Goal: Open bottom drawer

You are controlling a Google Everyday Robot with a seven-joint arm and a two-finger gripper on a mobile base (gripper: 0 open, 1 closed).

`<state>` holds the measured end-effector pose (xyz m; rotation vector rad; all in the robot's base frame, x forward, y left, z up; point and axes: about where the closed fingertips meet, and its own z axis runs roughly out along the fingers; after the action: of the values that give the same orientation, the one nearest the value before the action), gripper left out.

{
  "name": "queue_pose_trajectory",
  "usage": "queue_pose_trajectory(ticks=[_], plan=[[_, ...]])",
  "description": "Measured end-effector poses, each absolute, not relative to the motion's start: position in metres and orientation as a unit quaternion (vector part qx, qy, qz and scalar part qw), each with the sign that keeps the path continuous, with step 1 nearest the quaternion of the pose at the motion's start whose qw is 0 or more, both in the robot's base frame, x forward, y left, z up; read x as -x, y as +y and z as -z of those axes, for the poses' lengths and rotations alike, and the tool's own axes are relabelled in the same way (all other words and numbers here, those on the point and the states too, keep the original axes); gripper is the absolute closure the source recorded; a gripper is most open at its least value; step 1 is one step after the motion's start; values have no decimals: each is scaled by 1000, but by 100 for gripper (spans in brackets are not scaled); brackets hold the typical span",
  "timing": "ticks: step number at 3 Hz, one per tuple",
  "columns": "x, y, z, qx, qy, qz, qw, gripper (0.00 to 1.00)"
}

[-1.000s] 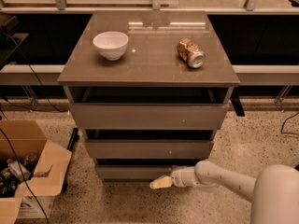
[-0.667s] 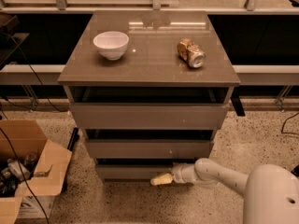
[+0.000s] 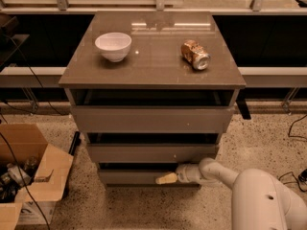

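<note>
**Grey-brown drawer front directly behind the gripper**

Grey-brown and flat, the bottom drawer (image 3: 127, 177) was the lowest panel of the cabinet (image 3: 158, 63). It lay just behind the gripper (image 3: 167, 178), with its long axis running sideways, to the left and right of the tool. The gripper seemed to be against the right half of the front or very close to it. Real contact could not be confirmed, and I could not tell whether the gripper was spread or closed. The front looked nearly flush, so the pull probably had to go straight away from the cabinet, towards the robot.

Above the tool were the middle drawer (image 3: 151, 153) and the top drawer (image 3: 151, 120). Higher, on the cabinet top, a white bowl (image 3: 113, 46) stood to the upper left and a crushed can (image 3: 195, 55) lay to the upper right. Far to the left of the tool a cardboard box (image 3: 29, 176) stood on the speckled floor (image 3: 268, 143).
</note>
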<state>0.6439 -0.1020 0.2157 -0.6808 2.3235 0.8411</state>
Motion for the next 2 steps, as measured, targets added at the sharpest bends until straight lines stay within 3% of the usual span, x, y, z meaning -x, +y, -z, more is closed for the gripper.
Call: queue_pose_trajectory(ticks=[1, 2], plan=[[-642, -103, -212, 250, 872, -316, 278, 0], [-642, -103, -215, 250, 872, -316, 278, 18]])
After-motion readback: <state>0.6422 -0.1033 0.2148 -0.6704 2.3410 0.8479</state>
